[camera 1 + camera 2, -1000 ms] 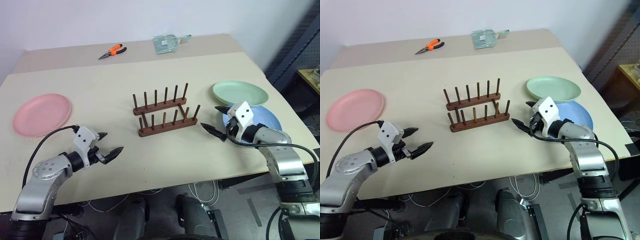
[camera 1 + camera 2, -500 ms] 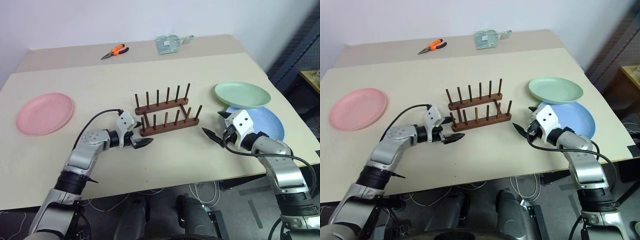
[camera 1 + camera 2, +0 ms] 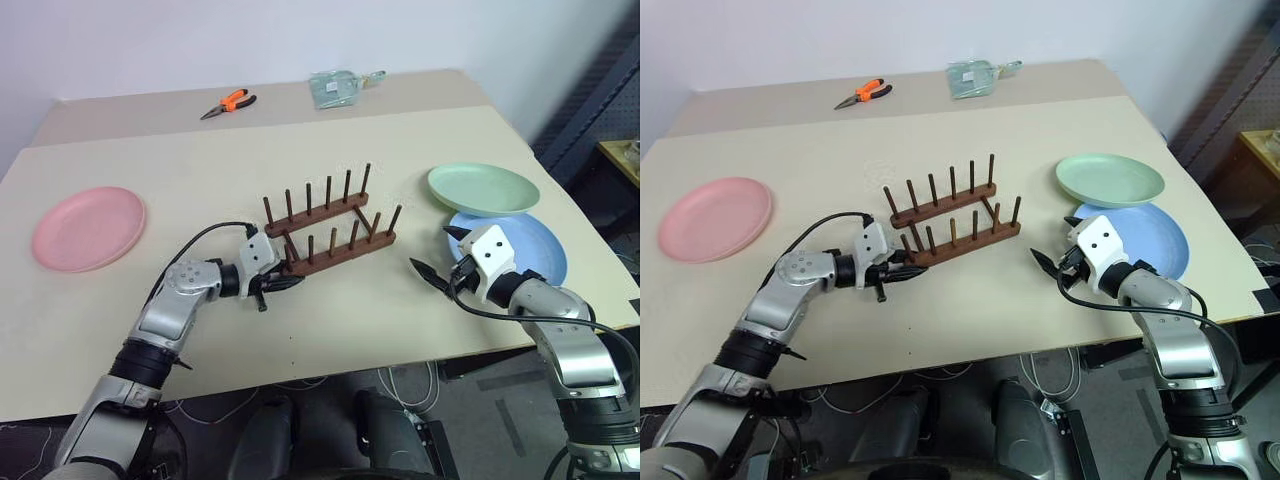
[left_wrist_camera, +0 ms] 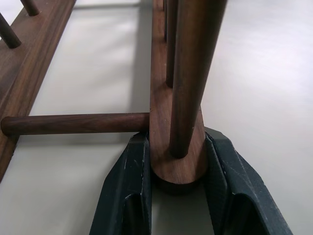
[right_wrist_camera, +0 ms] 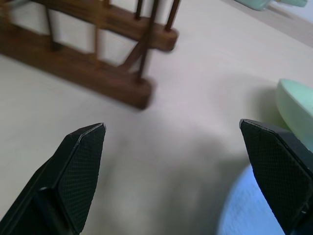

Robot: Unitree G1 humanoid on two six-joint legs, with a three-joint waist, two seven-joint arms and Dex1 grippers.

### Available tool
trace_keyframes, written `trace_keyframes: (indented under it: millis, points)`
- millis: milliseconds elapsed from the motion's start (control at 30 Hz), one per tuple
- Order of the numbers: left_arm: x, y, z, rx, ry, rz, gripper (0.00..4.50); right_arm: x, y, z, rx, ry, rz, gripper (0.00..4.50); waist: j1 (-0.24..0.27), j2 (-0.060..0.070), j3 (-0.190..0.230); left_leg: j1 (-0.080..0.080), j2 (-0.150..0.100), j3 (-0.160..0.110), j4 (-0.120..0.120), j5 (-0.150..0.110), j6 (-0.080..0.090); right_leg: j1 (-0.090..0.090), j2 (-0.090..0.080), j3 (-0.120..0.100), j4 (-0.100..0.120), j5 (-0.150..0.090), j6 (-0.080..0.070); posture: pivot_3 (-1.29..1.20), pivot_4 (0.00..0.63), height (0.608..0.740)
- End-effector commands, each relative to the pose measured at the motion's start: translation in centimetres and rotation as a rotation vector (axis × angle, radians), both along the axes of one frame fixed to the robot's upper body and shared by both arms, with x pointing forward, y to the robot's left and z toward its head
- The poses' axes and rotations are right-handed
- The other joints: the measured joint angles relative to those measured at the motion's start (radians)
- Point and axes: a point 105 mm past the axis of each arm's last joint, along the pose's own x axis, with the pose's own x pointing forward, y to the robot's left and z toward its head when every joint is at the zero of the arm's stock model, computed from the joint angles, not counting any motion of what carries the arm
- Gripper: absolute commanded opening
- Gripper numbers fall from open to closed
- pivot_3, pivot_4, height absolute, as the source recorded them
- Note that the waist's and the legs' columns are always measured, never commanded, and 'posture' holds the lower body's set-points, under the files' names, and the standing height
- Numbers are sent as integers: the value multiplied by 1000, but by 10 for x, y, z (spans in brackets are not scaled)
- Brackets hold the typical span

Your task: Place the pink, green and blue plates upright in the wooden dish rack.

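Note:
The wooden dish rack [image 3: 330,236] stands mid-table, turned slightly askew, with no plate in it. My left gripper [image 3: 283,282] is shut on the left end of its near rail; the wrist view shows both fingers [image 4: 129,171] pressed against the rail end [image 4: 176,161] at the foot of the first peg. The pink plate [image 3: 88,227] lies flat at the far left. At the right, the green plate [image 3: 483,188] lies behind the blue plate [image 3: 530,245]. My right gripper [image 3: 437,252] stands open just left of the blue plate, holding nothing.
Orange-handled pliers [image 3: 225,102] and a clear plastic packet [image 3: 338,86] lie at the table's far edge. The table's right edge runs close behind the two plates. Bare tabletop [image 3: 200,180] stretches between the pink plate and the rack.
My left arm swung right from the table's front left to the rack, and its gripper closed on the near rail's end. The rack turned a little. The right gripper stayed open.

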Motion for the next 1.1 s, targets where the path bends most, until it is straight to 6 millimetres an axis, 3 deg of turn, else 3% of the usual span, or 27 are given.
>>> trace_keyframes:
  millis: [33, 133, 300, 333, 433, 533, 633, 700, 767, 833, 967, 1100]
  points:
    - [-11, 15, -1, 73, -6, -65, 783, 3, -10, 14, -29, -53, -11, 4500, -2, 0, 0, 0, 0, 0, 0, 0, 0, 0, 0, 0, 0, 0, 0, 0, 150, 739]
    - [-3, 27, -2, 77, -8, -7, 783, 6, -13, 13, -43, -55, -14, 4500, -2, 0, 0, 0, 0, 0, 0, 0, 0, 0, 0, 0, 0, 0, 0, 0, 150, 739]
    - [8, 52, -7, 100, 40, 156, 3134, 2, -16, 12, -60, -35, 8, 4500, -5, 0, 0, 0, 0, 0, 0, 0, 0, 0, 0, 0, 1, 0, 1, 0, 150, 739]
    - [4, 58, -4, 90, 50, 172, 3656, -1, -16, 12, -67, -26, 23, 4245, -7, 0, 0, 0, 0, 0, 0, 0, 0, 0, 1, 0, 1, 1, 2, 0, 150, 739]
    - [-14, 78, -1, 73, 111, 219, 3679, -16, -9, 11, -78, 21, 101, 3202, -13, 0, 0, 1, 1, -1, -1, 0, 1, -1, 1, 0, 1, 1, 3, 0, 150, 739]
    - [-45, 82, 0, 60, 203, 188, 2645, -30, 4, 9, -71, 74, 177, 1621, -22, 0, 0, 2, 2, -1, -4, 0, 1, -2, 1, 1, 1, 1, 2, 0, 150, 739]
    - [-70, 67, -6, 51, 272, 147, 1239, -42, 23, 2, -53, 127, 252, 136, -21, 1, -1, 2, 2, -2, -4, 0, 1, -2, 1, 1, 1, -1, 1, 0, 150, 739]
    - [-80, 47, -12, 24, 290, 121, 209, -45, 33, -6, -43, 156, 273, 0, -11, 1, -1, 2, 2, -1, -4, 0, 1, -1, 0, 1, 0, -3, 3, 0, 150, 739]
    - [-80, 28, -16, -26, 292, 134, 209, -46, 43, -16, -55, 180, 287, 0, 2, 2, -1, 2, 2, -1, -3, 0, 1, 0, 0, 1, -1, -3, 4, 0, 150, 739]
    - [-65, 15, -26, -36, 217, 220, 209, -46, 61, -23, -57, 189, 316, 0, 13, 3, -2, 1, 1, -1, -2, 0, 1, 0, -2, 1, -1, -4, 4, 0, 150, 739]
    - [-37, 8, -38, -33, 131, 400, 209, -26, 68, -41, -174, 170, 242, 0, 26, 4, -3, 0, -1, -2, 4, -1, 0, 3, -2, 0, 0, -3, 4, 0, 150, 739]
    - [-7, 13, -42, -35, 43, 585, 209, 8, 67, -42, -190, 91, 108, 0, 21, 2, -7, 2, -1, -3, 8, -1, 0, 7, -2, -1, 0, -3, 4, 0, 150, 739]
